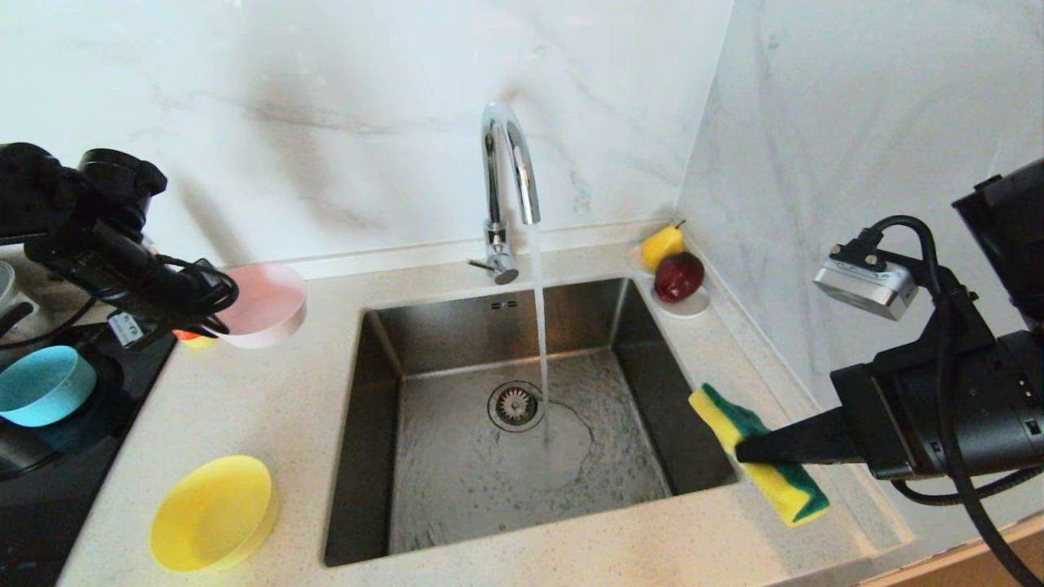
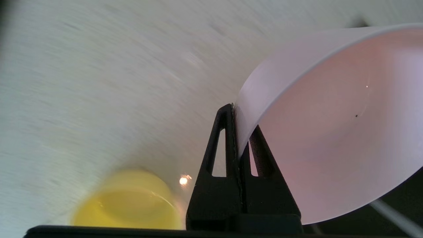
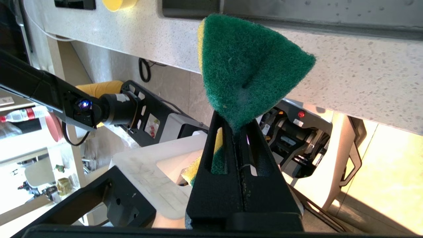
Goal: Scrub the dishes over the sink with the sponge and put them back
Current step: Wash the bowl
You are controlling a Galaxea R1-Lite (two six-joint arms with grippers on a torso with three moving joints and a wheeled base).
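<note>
Left gripper (image 2: 236,132) clamped on pink bowl (image 1: 265,303) rim — held above counter, left of sink (image 1: 371,424), probably for scrubbing. Right gripper (image 1: 746,452) pinches sponge (image 1: 758,453) at sink's right edge — waiting near running water. Yellow bowl (image 1: 214,512), blue bowl (image 1: 42,385) left of sink.

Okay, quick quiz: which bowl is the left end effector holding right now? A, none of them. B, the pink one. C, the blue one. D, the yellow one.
B: the left end effector is shut on the rim of the pink bowl, lifted above the counter, while the yellow bowl and blue bowl sit untouched.
</note>
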